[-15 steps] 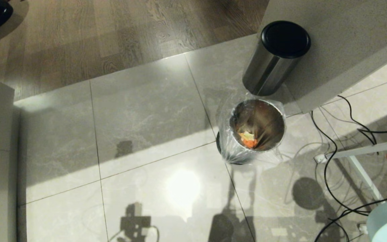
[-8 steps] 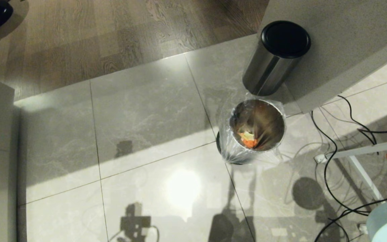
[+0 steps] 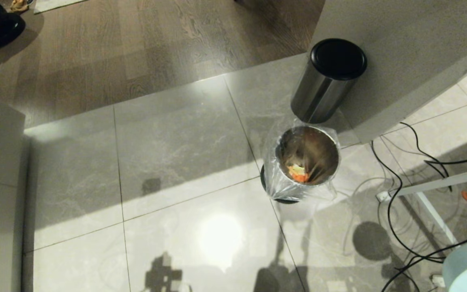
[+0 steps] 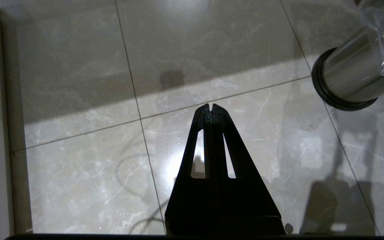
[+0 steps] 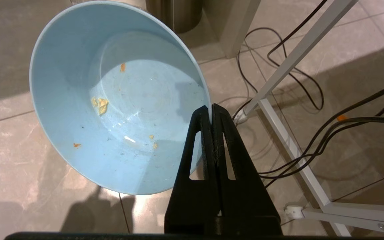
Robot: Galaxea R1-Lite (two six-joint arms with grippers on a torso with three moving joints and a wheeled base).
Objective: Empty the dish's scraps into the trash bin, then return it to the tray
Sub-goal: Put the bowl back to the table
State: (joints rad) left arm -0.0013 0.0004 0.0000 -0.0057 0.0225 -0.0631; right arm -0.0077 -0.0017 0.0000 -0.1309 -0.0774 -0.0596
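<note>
Right gripper [image 5: 211, 110] clamped on dish [image 5: 112, 96] rim; left gripper [image 4: 211, 108] closed, empty, beside trash bin [image 4: 355, 76].

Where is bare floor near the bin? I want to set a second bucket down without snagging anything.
Free: the wide grey tiles on the robot's left of the lined trash bin, up to the wood flooring.
Crowded: behind the bin stands the black-lidded steel cylinder; on its right, black cables and a white frame leg cover the floor.

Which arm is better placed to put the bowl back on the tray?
Right: the right gripper already pinches the emptied bowl by its rim. The left gripper is shut on nothing, over the floor.
</note>
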